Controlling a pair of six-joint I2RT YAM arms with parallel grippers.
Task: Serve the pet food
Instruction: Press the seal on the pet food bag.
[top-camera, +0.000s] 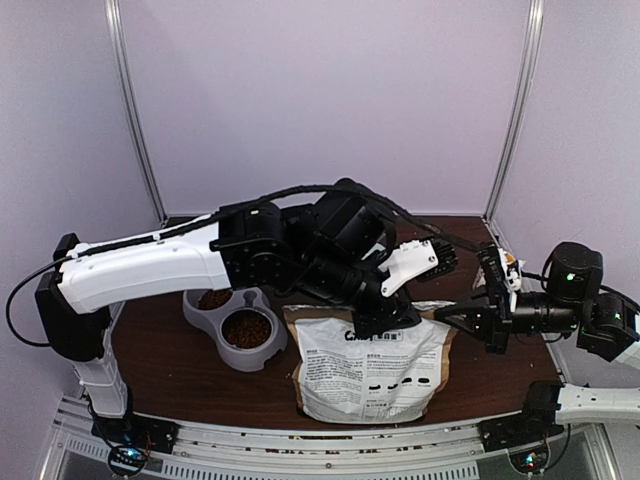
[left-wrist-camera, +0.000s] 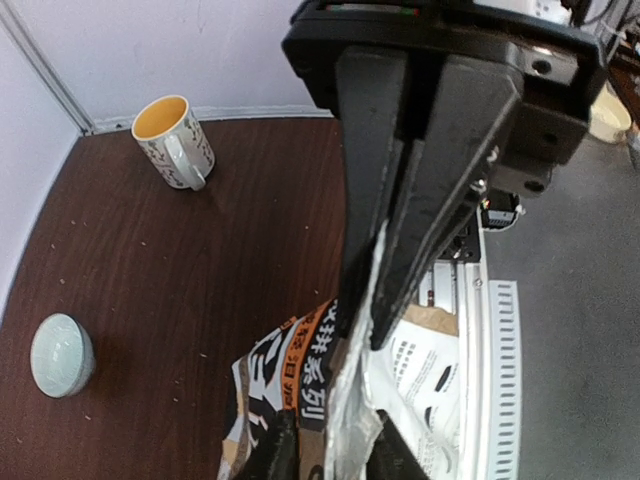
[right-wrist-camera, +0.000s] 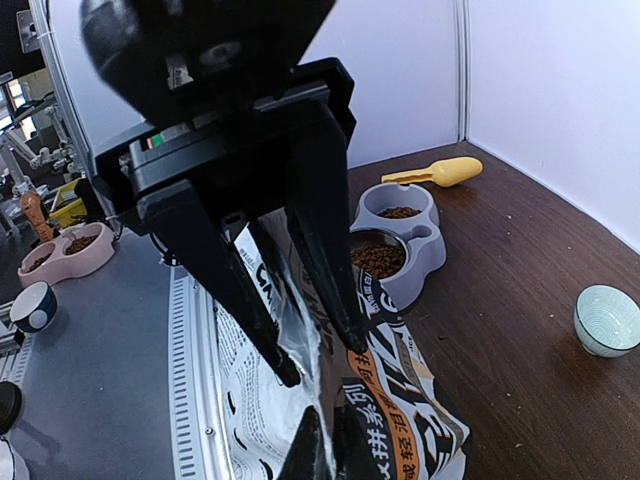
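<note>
top external: pet food (top-camera: 246, 328) left of left gripper (top-camera: 385, 322)

Pale lilac walls (top-camera: 330, 90) with thin metal corner posts (top-camera: 135, 110) enclose a dark brown wooden table (top-camera: 500, 370) (evenly lit, soft shadows); a slotted metal rail (top-camera: 330, 455) edges its front.

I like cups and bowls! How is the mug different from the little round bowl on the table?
The mug has a handle and tall sides; the little bowl is low, round and has no handle. The mug is yellow inside with a dark pattern on its light outside; the bowl is pale blue-green. The mug stands near the right wall; the bowl sits apart from it, closer to the table's back edge. Both stand upright on the brown table.
</note>
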